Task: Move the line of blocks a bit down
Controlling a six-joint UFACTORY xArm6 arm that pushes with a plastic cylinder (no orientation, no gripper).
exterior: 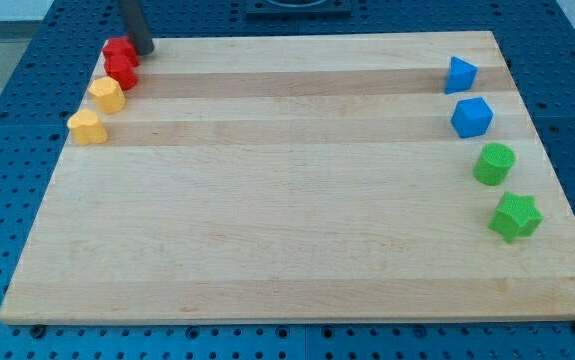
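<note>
My tip (pixel 144 50) is at the view's top left, just right of the top red block (pixel 117 49). Below it a second red block (pixel 121 71), a yellow block (pixel 107 94) and a yellow heart-shaped block (pixel 87 127) run in a line down the board's left edge. On the right edge another line runs downward: a blue triangular block (pixel 460 74), a blue hexagonal block (pixel 472 117), a green round block (pixel 494 163) and a green star block (pixel 516 216).
The blocks lie on a wooden board (pixel 287 200) that rests on a blue perforated table (pixel 7 120).
</note>
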